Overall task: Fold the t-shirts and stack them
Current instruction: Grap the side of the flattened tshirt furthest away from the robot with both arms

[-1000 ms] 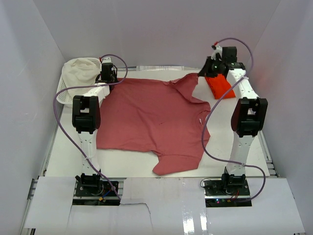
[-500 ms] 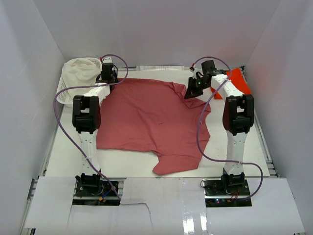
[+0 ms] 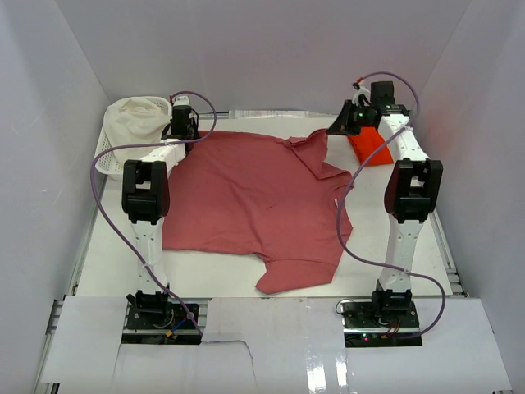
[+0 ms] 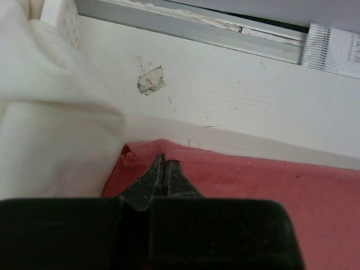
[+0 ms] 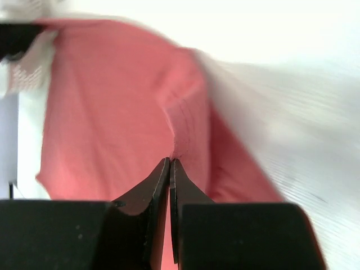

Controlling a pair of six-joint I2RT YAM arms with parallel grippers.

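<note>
A large dusty rose-red t-shirt lies spread over the middle of the table. My left gripper is at its far left corner. In the left wrist view this gripper is shut, pinching the bunched edge of the shirt. My right gripper holds the far right corner, which rises as a flap off the table. The right wrist view shows that gripper shut on a seam of the rose-red cloth. A bright orange-red t-shirt lies folded just right of the right gripper.
A white lattice basket stands at the far left corner with a cream cloth heaped in it; the cloth hangs close beside my left gripper. A metal rail runs along the table's back edge. White walls enclose three sides.
The right gripper swung left over the shirt half a second ago and has come back right and farther away, still gripping the corner. The left arm has not moved.
</note>
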